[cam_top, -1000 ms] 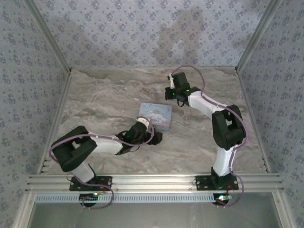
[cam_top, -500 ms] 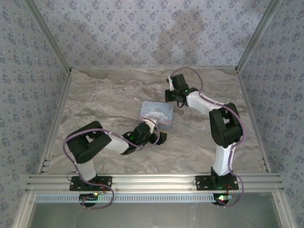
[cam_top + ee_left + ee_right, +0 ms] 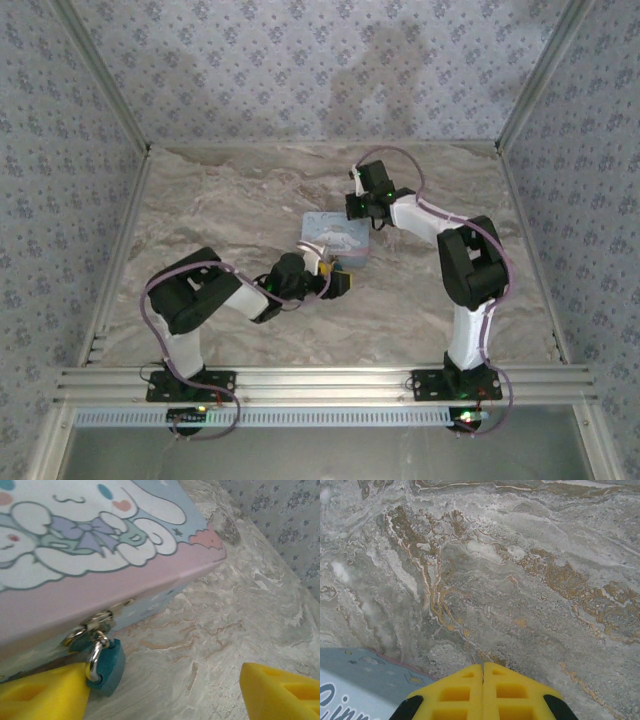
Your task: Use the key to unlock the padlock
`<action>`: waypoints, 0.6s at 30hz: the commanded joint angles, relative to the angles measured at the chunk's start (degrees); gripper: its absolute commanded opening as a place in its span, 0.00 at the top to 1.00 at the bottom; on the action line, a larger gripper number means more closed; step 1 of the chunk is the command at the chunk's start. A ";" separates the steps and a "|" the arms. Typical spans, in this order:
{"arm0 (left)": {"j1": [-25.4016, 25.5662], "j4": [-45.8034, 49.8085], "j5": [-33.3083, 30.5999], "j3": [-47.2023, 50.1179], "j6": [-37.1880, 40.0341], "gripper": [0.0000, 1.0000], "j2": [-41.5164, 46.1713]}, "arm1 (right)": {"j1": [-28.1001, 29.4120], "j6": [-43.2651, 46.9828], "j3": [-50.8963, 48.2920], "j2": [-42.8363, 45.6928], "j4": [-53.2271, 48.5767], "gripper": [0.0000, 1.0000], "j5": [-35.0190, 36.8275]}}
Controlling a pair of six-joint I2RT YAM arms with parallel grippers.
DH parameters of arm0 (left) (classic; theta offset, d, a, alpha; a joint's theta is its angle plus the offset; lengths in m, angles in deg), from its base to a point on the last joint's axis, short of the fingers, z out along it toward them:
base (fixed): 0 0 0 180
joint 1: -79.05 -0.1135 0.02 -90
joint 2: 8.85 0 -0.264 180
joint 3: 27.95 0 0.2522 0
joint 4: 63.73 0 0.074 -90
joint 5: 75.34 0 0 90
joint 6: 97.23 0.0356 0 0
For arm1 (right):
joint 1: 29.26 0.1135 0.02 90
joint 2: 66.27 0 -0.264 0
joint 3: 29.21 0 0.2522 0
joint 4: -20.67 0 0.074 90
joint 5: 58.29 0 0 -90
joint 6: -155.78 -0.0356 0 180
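A pastel box [image 3: 100, 575] with a cartoon lid lies mid-table [image 3: 337, 238]. From the hasp [image 3: 89, 629] on its front hangs a small teal padlock [image 3: 109, 666] with its silver shackle through the loop. My left gripper [image 3: 165, 695] is open at the box's front, low over the table [image 3: 338, 284]. Its left yellow finger [image 3: 42, 695] touches the padlock's side and the right finger [image 3: 282, 690] stands far off. My right gripper [image 3: 484, 690] is shut, pads pressed together with nothing showing between them, at the box's far right corner [image 3: 362, 205].
The marble tabletop [image 3: 230, 200] is walled by patterned panels on three sides. A corner of the box [image 3: 350, 680] sits just left of my right fingers. Bare table lies right of the padlock [image 3: 210, 645].
The left arm has folded in and its gripper has crept right along the box's front. The right gripper has come down toward the box's far corner. The box sits slightly further right.
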 commanded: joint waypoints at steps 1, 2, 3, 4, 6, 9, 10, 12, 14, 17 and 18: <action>-0.38 -5.42 3.98 0.11 -2.58 0.23 -0.59 | 0.39 0.52 -0.82 0.88 0.81 1.00 1.00; -0.51 -5.47 3.87 0.19 -2.96 0.23 -0.55 | 0.44 0.52 -0.99 0.88 0.88 1.00 0.97; -0.52 -5.43 3.62 0.23 -3.11 0.23 -0.68 | 0.42 0.52 -1.10 0.97 0.98 1.00 0.95; -0.49 -5.37 3.64 0.24 -3.11 0.23 -0.66 | 0.46 0.51 -1.20 0.97 1.06 1.00 0.95; -0.49 -5.00 3.80 -0.01 -3.19 0.23 -0.98 | 0.42 0.55 -1.39 1.04 1.23 1.00 0.83; -0.44 -4.54 4.15 -0.77 -3.81 0.23 -1.94 | 0.39 0.46 -1.59 1.14 1.44 1.00 0.54; -0.31 -4.50 3.97 -1.05 -3.94 0.23 -2.32 | 0.42 0.44 -1.62 1.22 1.53 1.00 0.51; -0.06 -3.05 2.80 -1.95 -4.46 0.23 -3.25 | 0.42 0.35 -1.65 1.14 1.70 1.00 0.47; 0.39 -3.42 2.39 -2.43 -4.82 0.22 -4.12 | 0.42 0.26 -1.83 1.23 1.82 1.00 0.38; 1.25 -4.81 1.62 -2.75 -5.51 0.19 -5.28 | 0.55 0.09 -2.09 1.23 2.04 1.00 0.29; 1.39 -5.53 1.54 -2.77 -5.77 0.18 -5.68 | 0.49 0.09 -2.13 1.23 1.99 1.00 0.21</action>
